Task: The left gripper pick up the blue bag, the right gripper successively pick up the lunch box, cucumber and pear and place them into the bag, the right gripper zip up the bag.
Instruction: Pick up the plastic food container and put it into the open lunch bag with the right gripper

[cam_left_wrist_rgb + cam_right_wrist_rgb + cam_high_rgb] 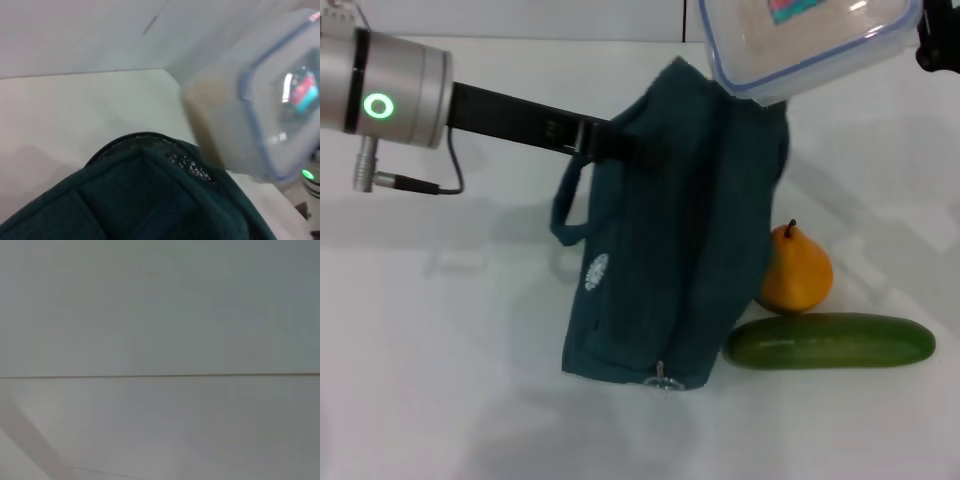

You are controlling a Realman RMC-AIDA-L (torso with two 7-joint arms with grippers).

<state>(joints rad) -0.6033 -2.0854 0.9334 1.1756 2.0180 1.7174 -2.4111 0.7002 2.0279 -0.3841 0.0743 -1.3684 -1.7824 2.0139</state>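
Note:
The blue bag [660,260] stands upright on the white table, its top edge pinched by my left gripper [620,142], which reaches in from the left. The clear lunch box [800,40] with a blue-rimmed lid hangs tilted above the bag's top right corner, held at its far right end by my right gripper [932,40]. In the left wrist view the lunch box [260,110] hovers just over the bag's opening [150,150]. The orange pear [796,272] and the green cucumber [830,341] lie on the table right of the bag. The right wrist view shows only a pale blank surface.
The bag's carry handle [565,215] loops out on its left side and a zip pull [663,378] hangs at its bottom edge. White table [440,330] stretches left of and in front of the bag.

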